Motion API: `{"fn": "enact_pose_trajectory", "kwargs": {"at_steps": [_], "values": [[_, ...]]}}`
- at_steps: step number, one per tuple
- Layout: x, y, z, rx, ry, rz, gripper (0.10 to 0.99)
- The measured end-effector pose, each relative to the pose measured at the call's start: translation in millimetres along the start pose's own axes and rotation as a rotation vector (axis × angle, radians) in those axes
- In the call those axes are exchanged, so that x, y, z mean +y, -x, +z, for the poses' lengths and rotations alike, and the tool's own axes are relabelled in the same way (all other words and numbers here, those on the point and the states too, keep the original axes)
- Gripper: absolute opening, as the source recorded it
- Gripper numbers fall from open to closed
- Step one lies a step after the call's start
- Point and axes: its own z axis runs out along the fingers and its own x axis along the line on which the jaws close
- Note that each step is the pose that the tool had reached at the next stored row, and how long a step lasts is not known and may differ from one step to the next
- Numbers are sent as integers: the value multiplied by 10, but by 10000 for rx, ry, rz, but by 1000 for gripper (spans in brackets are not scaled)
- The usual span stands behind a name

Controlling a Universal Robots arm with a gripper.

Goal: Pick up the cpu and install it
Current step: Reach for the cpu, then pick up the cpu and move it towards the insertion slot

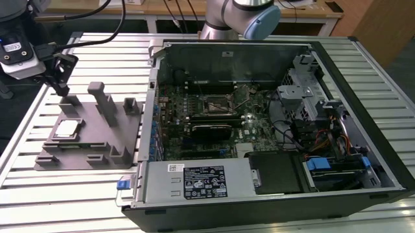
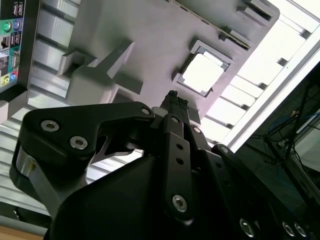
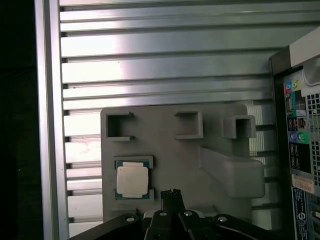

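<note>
The cpu (image 1: 67, 128), a small pale silver square, lies flat in a recess of the grey fixture (image 1: 91, 148) at the exterior view's left. Both wrist views show it too, cpu (image 2: 202, 73) and cpu (image 3: 132, 180), seated in its frame on the fixture (image 3: 170, 145). My gripper (image 1: 63, 90) hangs above the fixture's far end, a short way from the chip and apart from it. Its black fingertips (image 3: 171, 193) are pressed together with nothing between them, as also seen on the gripper (image 2: 175, 100). The motherboard socket (image 1: 215, 103) sits inside the open case.
The open computer case (image 1: 337, 73) lies on its side to the exterior view's right of the fixture, with the power supply (image 1: 194, 182) at its near end. A tall fixture post (image 1: 104, 102) rises beside the gripper. The slatted metal table (image 1: 39, 199) carries everything.
</note>
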Motion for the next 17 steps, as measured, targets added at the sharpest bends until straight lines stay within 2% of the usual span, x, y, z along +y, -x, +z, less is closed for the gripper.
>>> {"fn": "enact_pose_trajectory", "kwargs": {"at_steps": [5, 17], "values": [[-6, -31, 48, 3, 0, -1, 106], [-9, -67, 80, 2, 0, 0, 106]]}}
